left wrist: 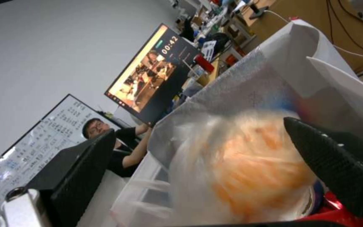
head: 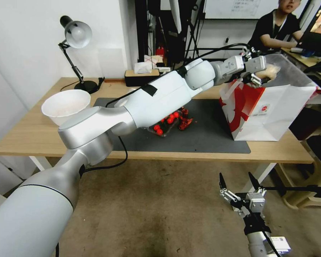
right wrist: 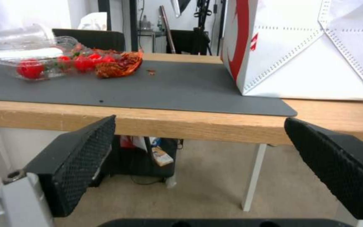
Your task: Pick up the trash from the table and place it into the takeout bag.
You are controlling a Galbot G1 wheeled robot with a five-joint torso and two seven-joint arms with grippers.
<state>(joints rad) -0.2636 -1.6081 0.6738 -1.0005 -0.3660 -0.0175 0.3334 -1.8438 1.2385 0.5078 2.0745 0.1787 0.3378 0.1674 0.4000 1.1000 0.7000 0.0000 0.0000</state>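
Observation:
My left gripper (head: pixel 262 74) reaches across the table (head: pixel 25 135) and hangs over the open mouth of the white-and-red takeout bag (head: pixel 264 114). Its fingers (left wrist: pixel 85 170) stand wide apart and open. The clear bag with the yellowish lump (left wrist: pixel 249 170) sits blurred between them, just above the takeout bag (left wrist: pixel 249 78). Red crayfish shells lie on the dark mat (head: pixel 210 139), next to a clear plastic box of red tomatoes (head: pixel 164 126). My right gripper (head: pixel 235 175) hangs open and holds nothing, low in front of the table's front edge.
A large white bowl (head: pixel 66 105) stands at the table's left. A desk lamp (head: pixel 76 35) and a tissue box (head: pixel 142 75) are at the back. In the right wrist view, the crayfish shells and takeout bag (right wrist: pixel 307 47) sit above the table edge (right wrist: pixel 181 123).

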